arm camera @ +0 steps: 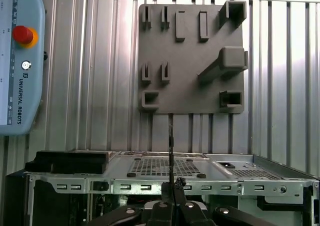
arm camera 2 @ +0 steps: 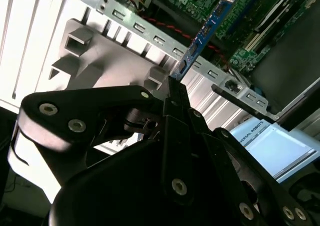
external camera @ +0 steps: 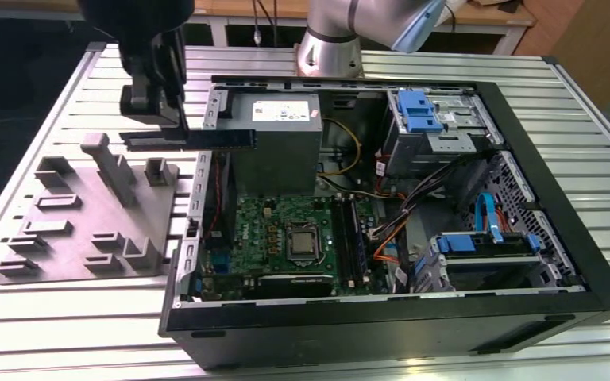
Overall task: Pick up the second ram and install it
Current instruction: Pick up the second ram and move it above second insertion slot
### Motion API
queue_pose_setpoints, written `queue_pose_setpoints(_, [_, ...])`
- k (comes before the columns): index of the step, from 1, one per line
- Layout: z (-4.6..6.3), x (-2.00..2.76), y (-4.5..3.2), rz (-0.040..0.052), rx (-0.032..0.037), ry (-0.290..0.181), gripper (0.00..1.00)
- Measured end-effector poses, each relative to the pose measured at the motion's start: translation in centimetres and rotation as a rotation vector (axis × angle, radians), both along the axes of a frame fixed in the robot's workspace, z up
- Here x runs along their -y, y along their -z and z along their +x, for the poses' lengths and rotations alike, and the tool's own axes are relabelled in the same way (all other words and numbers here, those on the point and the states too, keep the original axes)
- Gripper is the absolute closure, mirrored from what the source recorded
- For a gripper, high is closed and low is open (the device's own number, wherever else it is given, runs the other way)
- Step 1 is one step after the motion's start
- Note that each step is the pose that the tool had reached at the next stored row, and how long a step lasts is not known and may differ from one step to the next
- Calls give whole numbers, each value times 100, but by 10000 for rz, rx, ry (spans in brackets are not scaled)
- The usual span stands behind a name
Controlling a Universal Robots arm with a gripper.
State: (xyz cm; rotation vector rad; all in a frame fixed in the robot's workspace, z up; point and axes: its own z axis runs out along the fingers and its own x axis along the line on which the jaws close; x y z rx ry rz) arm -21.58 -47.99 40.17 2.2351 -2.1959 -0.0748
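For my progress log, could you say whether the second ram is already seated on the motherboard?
No, the gripper holds the second ram in the air above the case wall.

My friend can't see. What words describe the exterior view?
The robot's black tool grips the second ram, a long dark stick, level above the wall of the open computer case on the exterior view's left. A gray holder plate lies beside the case on a slatted metal table.
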Motion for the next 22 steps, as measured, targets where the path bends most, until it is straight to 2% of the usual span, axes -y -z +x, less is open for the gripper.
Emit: queue_pose_setpoints(22, [551, 0, 15, 0, 0, 6, 89])
